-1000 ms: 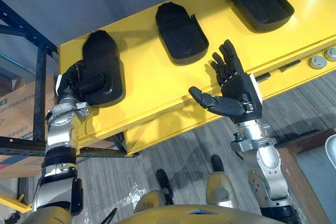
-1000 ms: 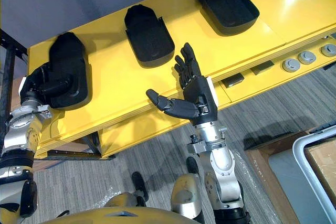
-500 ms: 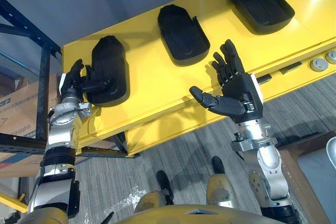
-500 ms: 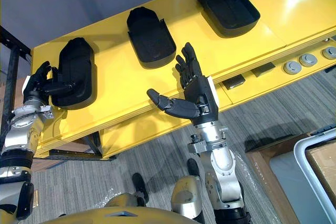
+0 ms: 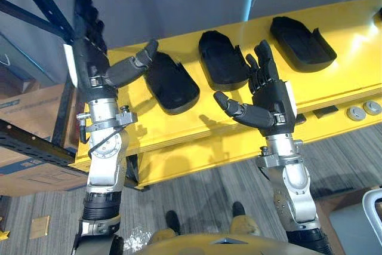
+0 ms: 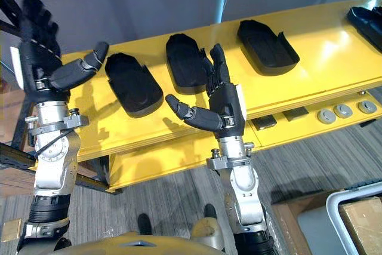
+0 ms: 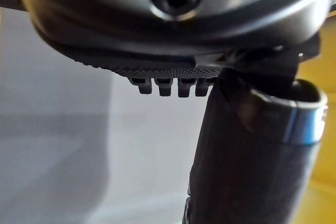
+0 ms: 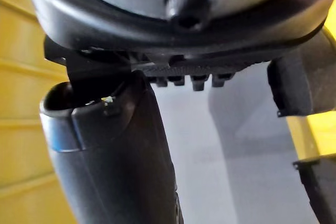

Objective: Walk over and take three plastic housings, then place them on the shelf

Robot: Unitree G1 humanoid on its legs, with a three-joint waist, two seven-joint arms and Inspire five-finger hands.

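Left eye view: left hand [image 5: 89, 58] is up and clear of the yellow shelf [image 5: 197, 125], fingers straight, thumb out, nothing in it. A second ago it was wrapped on the left housing [image 5: 171, 83]. Half a second ago it had let go, with only the thumb resting on the part. So the release is done and the arm is backing off. The whole frame has shifted too, so the camera moved; but the left housing has moved as well, turned and now closer to the middle one. Left housing, middle housing [image 5: 222, 58] and right housing [image 5: 300, 43] lie in a row on the shelf top, apart from each other. Right hand [image 5: 271, 97] hangs in front of the shelf edge below the middle housing, fingers straight, empty, same pose as before.

Right eye view: same layout. Another dark part [image 6: 367, 19] is cut off at the far right of the shelf; can't tell what it is. Silver discs [image 6: 343, 111] sit on the lower ledge.

Left wrist view: fingers [image 7: 168, 85] extended, thumb out, only grey wall past them. Palm empty.

Right wrist view: fingers extended, thumb out, nothing held, shelf beside it.

My read: three housings placed, so the task looks essentially finished. What's left is lowering both arms without clipping the left housing.
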